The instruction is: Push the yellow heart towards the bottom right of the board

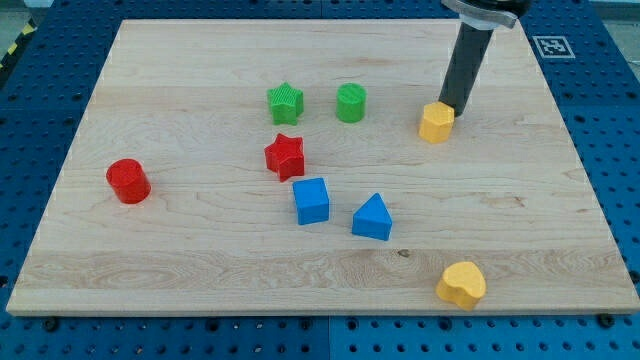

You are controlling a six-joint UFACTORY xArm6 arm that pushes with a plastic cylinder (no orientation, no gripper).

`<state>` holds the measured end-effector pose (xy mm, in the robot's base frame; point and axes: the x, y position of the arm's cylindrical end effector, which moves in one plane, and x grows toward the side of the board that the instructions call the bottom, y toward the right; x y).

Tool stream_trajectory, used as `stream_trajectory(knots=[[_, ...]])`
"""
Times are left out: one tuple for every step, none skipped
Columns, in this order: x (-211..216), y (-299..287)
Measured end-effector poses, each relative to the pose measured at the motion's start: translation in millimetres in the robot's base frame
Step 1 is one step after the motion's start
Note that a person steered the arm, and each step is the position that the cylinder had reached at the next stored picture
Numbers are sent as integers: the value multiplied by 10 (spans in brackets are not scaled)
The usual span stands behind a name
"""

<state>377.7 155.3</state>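
- The yellow plastic heart block (461,284) sits right of the middle near the bottom edge of the pale wooden surface (200,260).
- My tip (449,106) touches the small yellow six-sided block (436,123) near the top right.
- I have no claw, just a dark rod.
- Green, red and blue blocks lie in the middle.

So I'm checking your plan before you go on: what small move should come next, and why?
Probably lift off the yellow hexagonal block, which my tip touches at its upper right, and travel toward the view's bottom. The yellow heart still lies well left of the wooden board's bottom right corner, so I would come in at its upper left for a push toward that corner.
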Motion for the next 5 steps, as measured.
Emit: stream_trajectory(knots=[[-2, 0], [-35, 269], [191, 580], [728, 635], [1407, 634]])
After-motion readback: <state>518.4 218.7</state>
